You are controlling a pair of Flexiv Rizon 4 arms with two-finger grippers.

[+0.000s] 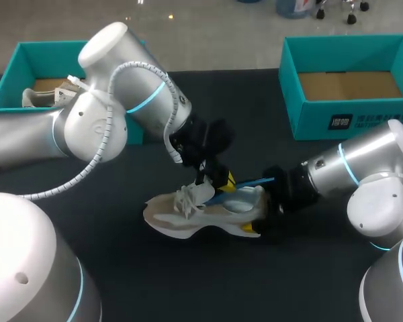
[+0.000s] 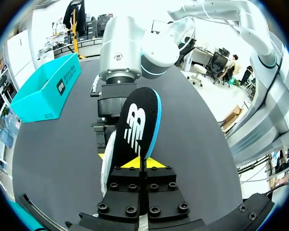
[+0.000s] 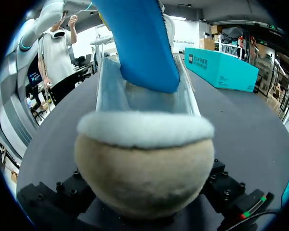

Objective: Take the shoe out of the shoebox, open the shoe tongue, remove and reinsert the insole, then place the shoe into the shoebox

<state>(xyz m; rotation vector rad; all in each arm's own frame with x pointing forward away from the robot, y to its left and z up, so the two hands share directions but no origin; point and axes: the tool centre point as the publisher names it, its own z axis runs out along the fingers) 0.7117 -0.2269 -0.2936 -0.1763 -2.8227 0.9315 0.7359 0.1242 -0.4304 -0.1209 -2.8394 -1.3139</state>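
The shoe (image 1: pixel 188 218) lies in the middle of the dark bench (image 1: pixel 121 275), with its toe toward 9 o'clock and its heel toward 3 o'clock. The right claw (image 1: pixel 258 211) is clamped on the heel. The left claw (image 1: pixel 223 182) is just above the laces, pinched tight on one end of the blue insole (image 1: pixel 248 184). The insole's other end sticks up above the shoe's heel. One teal shoebox (image 1: pixel 349 114) sits at 1 o'clock from the shoe and another (image 1: pixel 27 57) at 10 o'clock.

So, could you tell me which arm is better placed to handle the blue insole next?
Left, probably: the left gripper pinches the blue insole at the opening of the beige sneaker; the right gripper sits at its heel.
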